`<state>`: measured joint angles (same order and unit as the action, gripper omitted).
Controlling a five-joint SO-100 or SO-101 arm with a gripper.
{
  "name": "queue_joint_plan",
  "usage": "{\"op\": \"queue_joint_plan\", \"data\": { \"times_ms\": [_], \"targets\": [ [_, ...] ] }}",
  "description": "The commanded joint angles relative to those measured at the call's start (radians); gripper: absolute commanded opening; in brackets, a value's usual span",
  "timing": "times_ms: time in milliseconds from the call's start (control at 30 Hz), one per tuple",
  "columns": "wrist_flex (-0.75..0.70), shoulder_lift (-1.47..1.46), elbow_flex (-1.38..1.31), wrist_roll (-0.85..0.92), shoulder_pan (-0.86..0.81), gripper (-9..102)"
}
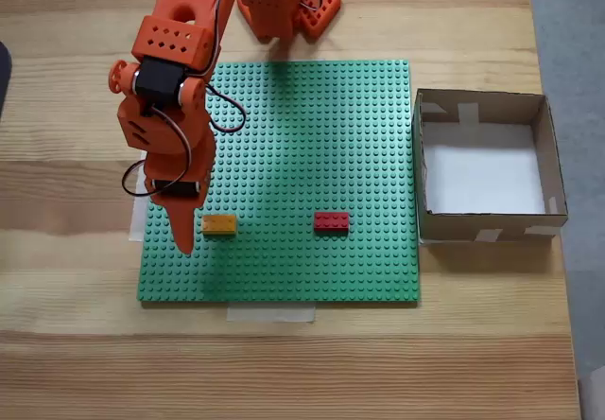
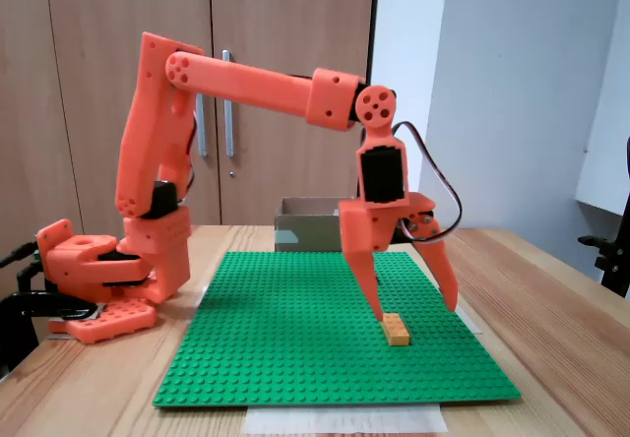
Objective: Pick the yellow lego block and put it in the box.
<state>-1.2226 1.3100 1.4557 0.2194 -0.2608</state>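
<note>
1. The green baseplate [image 1: 312,155] covers the table's middle; the box [image 1: 558,179] sits off its 3 o'clock edge in the top-down fixed view, open and bare inside.
2. The gripper [image 2: 416,307] hangs with its fingers spread wide, tips low near the plate, nothing pinched.
3. The yellow lego block [image 1: 219,223] lies flat toward the plate's 8 o'clock corner, seemingly just beside one fingertip rather than between them.
4. My read: light, rigid, smooth-sided plastic. Clamp across the narrow width, on the long flat sides.
</note>
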Motion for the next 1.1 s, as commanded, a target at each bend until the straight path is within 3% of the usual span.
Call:
{"op": "queue_joint_plan", "data": {
  "times_ms": [0,1067],
  "targets": [
    [0.012,0.002,-0.029,-0.002,0.023,35],
    [0.006,-0.123,-0.055,-0.051,0.08,31]
  ]
}}
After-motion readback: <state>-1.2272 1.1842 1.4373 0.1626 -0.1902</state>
